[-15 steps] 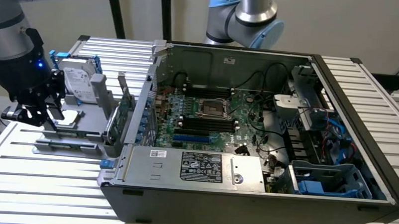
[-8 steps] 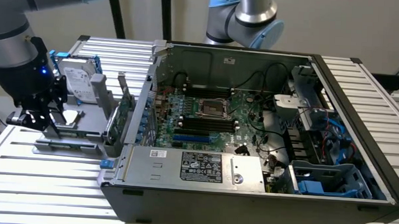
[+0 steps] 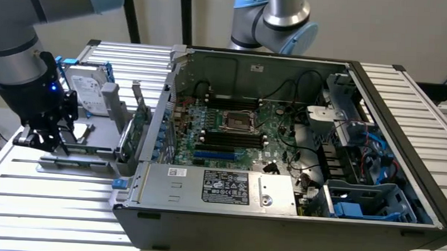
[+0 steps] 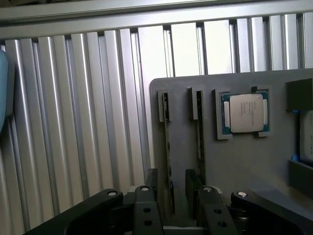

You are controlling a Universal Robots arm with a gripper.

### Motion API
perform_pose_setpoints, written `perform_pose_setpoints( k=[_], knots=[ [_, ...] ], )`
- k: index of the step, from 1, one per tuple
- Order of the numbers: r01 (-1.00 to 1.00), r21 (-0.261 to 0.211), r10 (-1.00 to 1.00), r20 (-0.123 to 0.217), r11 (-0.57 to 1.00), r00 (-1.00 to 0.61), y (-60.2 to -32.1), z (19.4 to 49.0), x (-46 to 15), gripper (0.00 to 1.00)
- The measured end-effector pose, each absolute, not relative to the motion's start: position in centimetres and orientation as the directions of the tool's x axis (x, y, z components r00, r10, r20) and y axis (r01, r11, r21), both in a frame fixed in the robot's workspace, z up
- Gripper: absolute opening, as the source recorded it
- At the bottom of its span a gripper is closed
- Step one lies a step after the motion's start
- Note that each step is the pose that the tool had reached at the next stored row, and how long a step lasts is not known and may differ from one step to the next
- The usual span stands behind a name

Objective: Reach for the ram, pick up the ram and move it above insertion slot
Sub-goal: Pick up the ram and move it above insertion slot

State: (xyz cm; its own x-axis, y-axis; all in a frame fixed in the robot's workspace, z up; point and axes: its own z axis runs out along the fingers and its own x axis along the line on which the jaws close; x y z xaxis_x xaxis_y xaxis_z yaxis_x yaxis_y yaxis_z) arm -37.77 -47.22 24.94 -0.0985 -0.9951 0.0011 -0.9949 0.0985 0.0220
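Counter (image 4: 73, 122) of ribbed metal slats lies off to one side of your jaws. You have the jaws parted narrowly and astride the ram (image 4: 167, 147), clear of it on both faces; it stands on edge in the grey holder (image 4: 234, 166) and runs out ahead of them. A second stick (image 4: 199, 132) sits just outside the jaws, the processor (image 4: 244, 113) beyond that. The open computer case (image 3: 279, 233) stands well apart.

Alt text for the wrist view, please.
The open gripper straddles a ram standing edge-on in a grey holder. A second stick and a CPU sit in the same holder, on a ribbed metal table.
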Motion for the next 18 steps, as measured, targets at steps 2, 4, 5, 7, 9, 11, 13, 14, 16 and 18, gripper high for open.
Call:
perform_pose_setpoints(
  k=[2, 4, 5, 7, 9, 11, 13, 14, 16, 18],
  knots=[
    [-0.995, 0.022, -0.995, 0.001, 0.098, -0.098, -47.2, 24.6, -37.8, 0.36],
    [-0.995, 0.022, -0.995, 0.001, 0.098, -0.098, -47.2, 24.2, -37.8, 0.36],
    [-0.995, 0.022, -0.995, 0.001, 0.098, -0.098, -47.2, 24.0, -37.8, 0.36],
    [-0.995, 0.022, -0.995, 0.001, 0.098, -0.098, -47.2, 23.7, -37.8, 0.36],
    [-0.995, 0.022, -0.995, 0.001, 0.097, -0.097, -47.2, 23.3, -37.8, 0.36],
    [-0.995, 0.022, -0.995, 0.001, 0.096, -0.096, -47.2, 22.9, -37.8, 0.36],
    [-0.995, 0.022, -0.995, 0.001, 0.095, -0.095, -47.2, 22.6, -37.8, 0.36],
    [-0.995, 0.022, -0.995, 0.001, 0.095, -0.095, -47.2, 22.4, -37.8, 0.36],
    [-0.995, 0.022, -0.996, 0.001, 0.094, -0.094, -47.2, 22.0, -37.8, 0.36],
    [-0.995, 0.022, -0.996, 0.001, 0.092, -0.092, -47.2, 21.7, -37.8, 0.36]
  ],
)
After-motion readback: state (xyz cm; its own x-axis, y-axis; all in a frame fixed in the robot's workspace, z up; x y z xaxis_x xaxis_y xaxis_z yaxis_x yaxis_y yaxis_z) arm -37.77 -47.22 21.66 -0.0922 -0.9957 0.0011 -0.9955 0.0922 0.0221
